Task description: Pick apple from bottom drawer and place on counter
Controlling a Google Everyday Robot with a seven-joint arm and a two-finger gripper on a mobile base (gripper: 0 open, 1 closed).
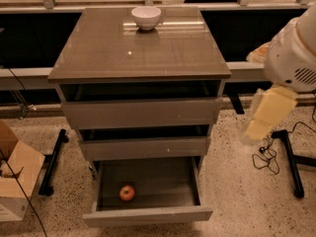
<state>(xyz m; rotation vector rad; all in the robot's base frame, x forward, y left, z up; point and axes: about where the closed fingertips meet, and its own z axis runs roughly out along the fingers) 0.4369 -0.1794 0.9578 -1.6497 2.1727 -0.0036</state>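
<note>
Lying near the front-left edge of the pulled-out grey-brown bottom drawer (148, 215), a small red-orange apple (127, 192) has bare tray around it. The pale gripper (259, 125) hangs above and right of the drawer, outside it; it is wide open.

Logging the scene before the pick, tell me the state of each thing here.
Grey-brown bottom drawer: pulled open.
Small red-orange apple: lying in that drawer, ungrasped.
White bowl: upright on glossy grey-brown counter.
Gripper: right of cabinet, away from the apple.
Brown cardboard box: open.
</note>
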